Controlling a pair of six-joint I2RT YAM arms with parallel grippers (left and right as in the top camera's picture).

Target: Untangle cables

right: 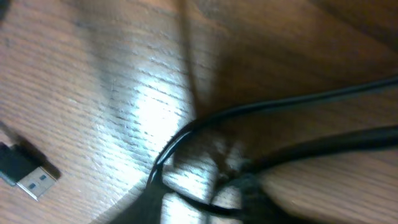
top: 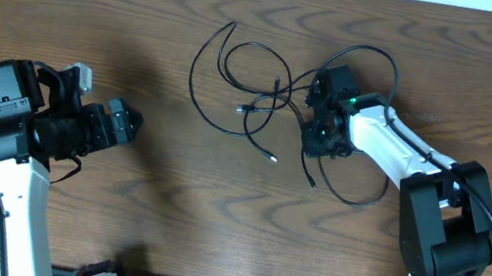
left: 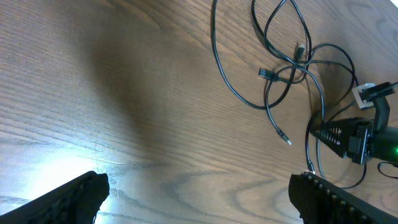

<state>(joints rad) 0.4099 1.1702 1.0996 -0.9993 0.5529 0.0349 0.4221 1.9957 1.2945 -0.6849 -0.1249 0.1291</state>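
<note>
Right wrist blurred, black cables point(right: 280, 103) crossing, right hand point(top: 320, 120) grip unclear

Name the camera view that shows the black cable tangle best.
Overhead: the black cable tangle shows nearly whole, with its loops and plug ends laid out. The left wrist view catches most of it, cropped at the top edge. The right wrist view gives only blurred close-up strands and one USB plug.

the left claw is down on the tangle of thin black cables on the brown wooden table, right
No: the right claw, not the left claw, is down on the tangle of thin black cables on the brown wooden table. The overhead view shows it.
</note>
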